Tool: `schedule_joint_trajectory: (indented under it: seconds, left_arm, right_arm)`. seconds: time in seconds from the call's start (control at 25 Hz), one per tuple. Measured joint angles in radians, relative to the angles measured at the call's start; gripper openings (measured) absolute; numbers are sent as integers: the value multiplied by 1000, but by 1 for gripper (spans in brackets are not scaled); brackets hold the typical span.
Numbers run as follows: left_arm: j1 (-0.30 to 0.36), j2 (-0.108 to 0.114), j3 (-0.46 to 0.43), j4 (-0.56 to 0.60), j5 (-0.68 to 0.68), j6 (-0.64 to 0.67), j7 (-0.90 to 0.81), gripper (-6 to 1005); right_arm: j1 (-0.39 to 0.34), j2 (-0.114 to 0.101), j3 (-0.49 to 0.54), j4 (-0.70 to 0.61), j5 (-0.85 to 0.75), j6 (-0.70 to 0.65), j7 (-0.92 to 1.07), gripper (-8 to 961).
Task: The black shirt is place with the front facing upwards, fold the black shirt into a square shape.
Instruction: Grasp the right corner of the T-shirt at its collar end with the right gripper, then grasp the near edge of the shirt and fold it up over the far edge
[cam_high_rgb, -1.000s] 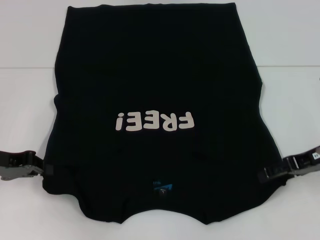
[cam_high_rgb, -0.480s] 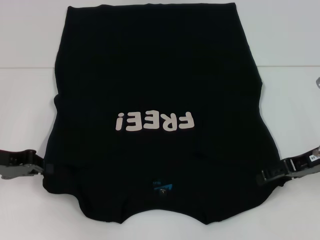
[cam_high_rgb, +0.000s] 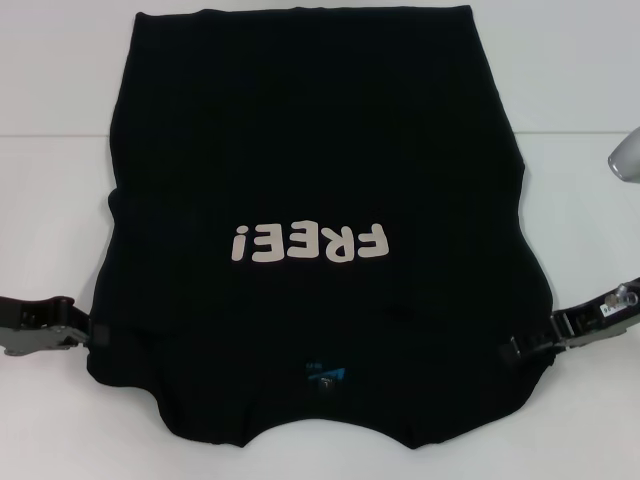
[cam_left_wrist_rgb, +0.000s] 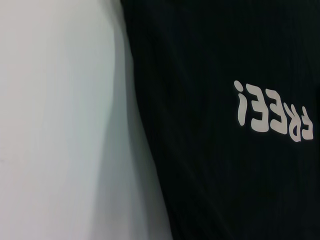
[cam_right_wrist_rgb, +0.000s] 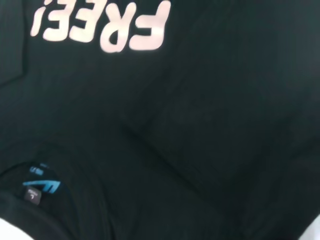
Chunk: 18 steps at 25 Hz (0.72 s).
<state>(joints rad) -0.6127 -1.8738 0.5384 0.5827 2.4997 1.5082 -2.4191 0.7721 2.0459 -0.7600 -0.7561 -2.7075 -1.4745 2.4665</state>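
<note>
1. Since the picture of a second ago, the right tool (cam_high_rgb: 520, 347) has pushed further inward over the shirt's edge, its tip still lying on the black cloth near the collar end.
2. The left tool (cam_high_rgb: 92, 335) has shifted only slightly; it rests at the left edge of the shirt, its tip touching the cloth.
3. A grey rounded part (cam_high_rgb: 626, 156) has come into the head view at the right border; a second ago only a sliver showed there.
4. The black shirt (cam_high_rgb: 320, 150) has stayed where it was: spread flat on the white worktop (cam_high_rgb: 50, 230), front up, collar nearest the robot, hem at the far side.
5. Count: one shirt, with one line of pale lettering (cam_high_rgb: 308, 243) across the chest and one blue neck tag (cam_high_rgb: 325, 376) inside the collar; two tools, one at each side.
6. The left tool is shut and the right one nearly fully open and closing; whether either has hold of the cloth, I cannot tell: the dark tips merge with the dark fabric, and neither wrist view shows them.
</note>
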Motion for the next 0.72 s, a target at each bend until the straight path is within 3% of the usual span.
schedule_joint_trajectory:
  seconds: [0.44, 0.72]
  left_arm:
    - [-1, -2, 1, -1, 0, -2, 6, 2]
    - [4, -3, -7, 3, -6, -9, 6, 1]
  right_arm:
    - [1, 2, -38, 5, -5, 18, 0, 624]
    - [1, 2, -38, 0, -5, 19, 0, 330]
